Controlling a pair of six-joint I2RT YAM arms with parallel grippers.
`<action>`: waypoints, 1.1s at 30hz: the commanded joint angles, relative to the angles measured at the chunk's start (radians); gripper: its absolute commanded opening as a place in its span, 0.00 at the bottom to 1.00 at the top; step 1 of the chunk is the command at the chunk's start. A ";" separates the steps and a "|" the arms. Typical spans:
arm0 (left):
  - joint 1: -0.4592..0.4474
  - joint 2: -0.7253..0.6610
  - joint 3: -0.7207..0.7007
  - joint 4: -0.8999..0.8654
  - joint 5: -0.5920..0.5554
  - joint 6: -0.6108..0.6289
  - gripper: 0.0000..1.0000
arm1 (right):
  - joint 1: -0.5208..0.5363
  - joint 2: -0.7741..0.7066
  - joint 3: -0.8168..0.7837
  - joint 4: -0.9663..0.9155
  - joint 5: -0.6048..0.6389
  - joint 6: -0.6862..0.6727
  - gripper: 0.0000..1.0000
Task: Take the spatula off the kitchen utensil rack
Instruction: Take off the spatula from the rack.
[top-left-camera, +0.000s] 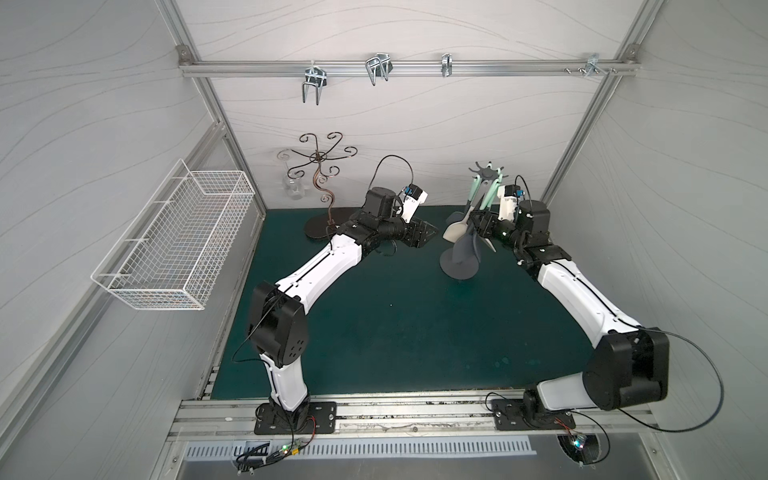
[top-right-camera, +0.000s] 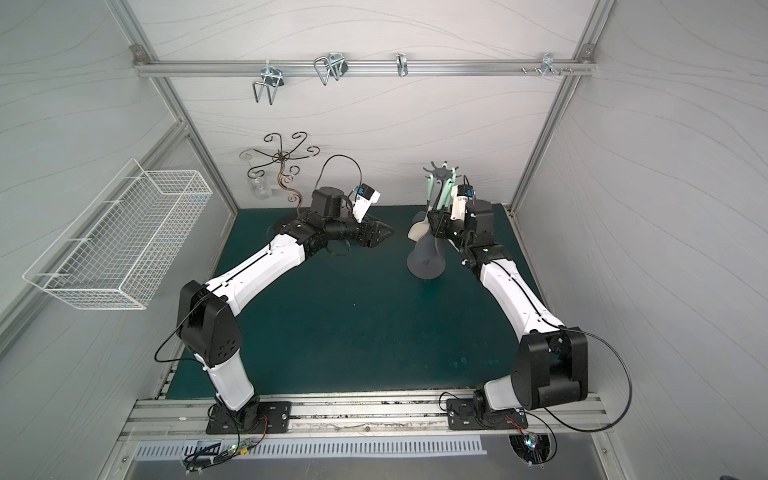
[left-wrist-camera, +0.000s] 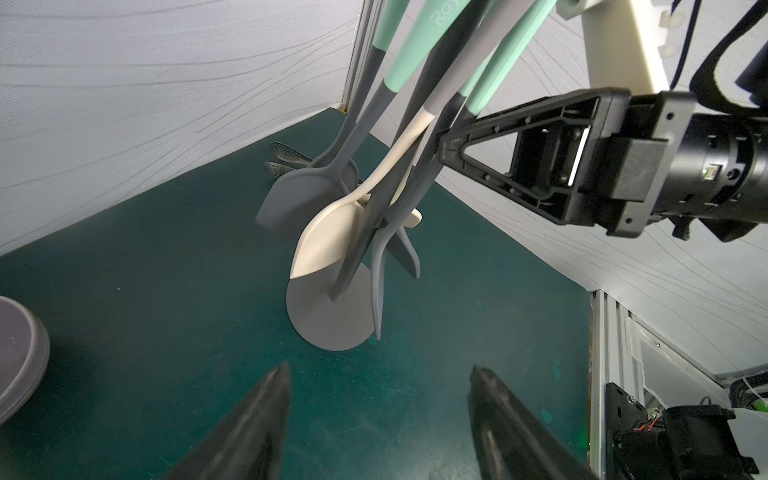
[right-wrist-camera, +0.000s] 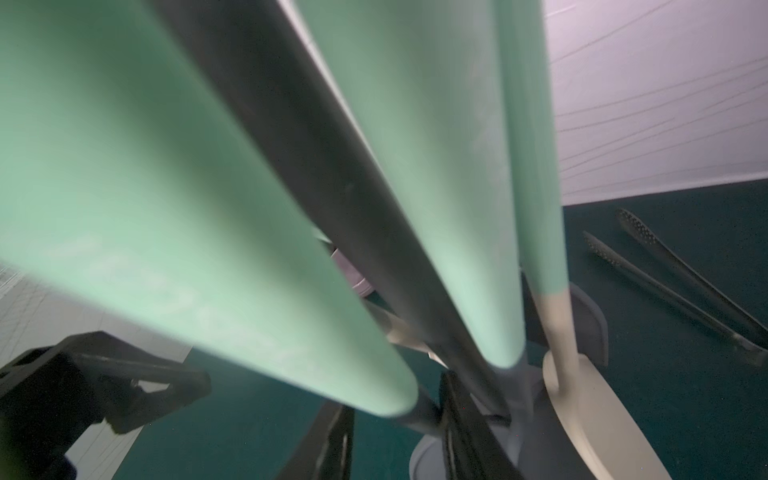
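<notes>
Right hand (top-left-camera: 475, 219) amid hanging utensils (left-wrist-camera: 401, 62), grey spatula (left-wrist-camera: 299, 195) on kitchen utensil rack (top-left-camera: 459, 268)

We've got a white wire basket (top-left-camera: 183, 232) hung on the side wall. Up on the back wall there's a metal rail (top-left-camera: 498, 67) with a few hooks (top-left-camera: 312, 85) clipped on. A brown scrolled-wire stand (top-left-camera: 319, 157) sits at the back of the green mat (top-left-camera: 395, 324), with a clear glass (top-left-camera: 292, 187) hanging upside down off it. Perforated tongs (left-wrist-camera: 289, 153) lie on the mat by the back wall. The left wrist view also catches the edge of a greyish-purple dish (left-wrist-camera: 20, 353).
</notes>
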 joint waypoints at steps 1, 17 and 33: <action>0.005 0.003 0.002 0.053 0.013 0.003 0.72 | 0.039 -0.014 -0.042 0.102 0.085 -0.035 0.33; 0.007 -0.003 0.000 0.037 0.002 0.024 0.72 | 0.080 -0.065 -0.155 0.236 0.261 -0.026 0.00; 0.032 0.011 0.042 0.021 0.028 -0.025 0.72 | 0.076 -0.216 -0.079 -0.071 0.275 -0.183 0.00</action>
